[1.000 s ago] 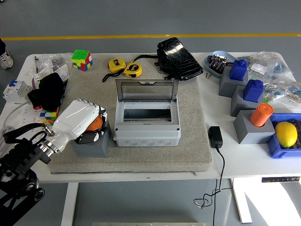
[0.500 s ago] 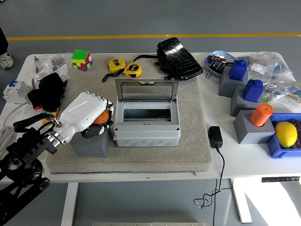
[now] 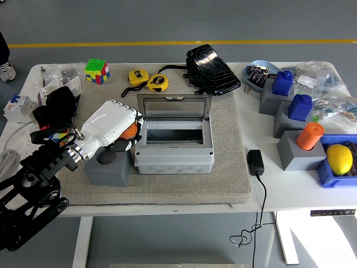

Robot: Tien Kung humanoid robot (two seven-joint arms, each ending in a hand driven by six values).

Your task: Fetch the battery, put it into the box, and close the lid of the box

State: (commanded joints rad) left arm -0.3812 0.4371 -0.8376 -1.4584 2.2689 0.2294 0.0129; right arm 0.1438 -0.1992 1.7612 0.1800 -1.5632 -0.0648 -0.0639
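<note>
Orange cylindrical battery (image 3: pixel 129 130): held in the white-shelled left hand (image 3: pixel 114 125), fingers curled round it, above the grey block stand (image 3: pixel 108 168), just left of the box.
Grey plastic box (image 3: pixel 174 149): on the grey felt mat (image 3: pixel 223 162), clear hinged lid (image 3: pixel 174 107) standing open at the back.
Left arm: black, enters from lower left.
Other items: second orange cylinder (image 3: pixel 310 135) on a grey stand, far right.
</note>
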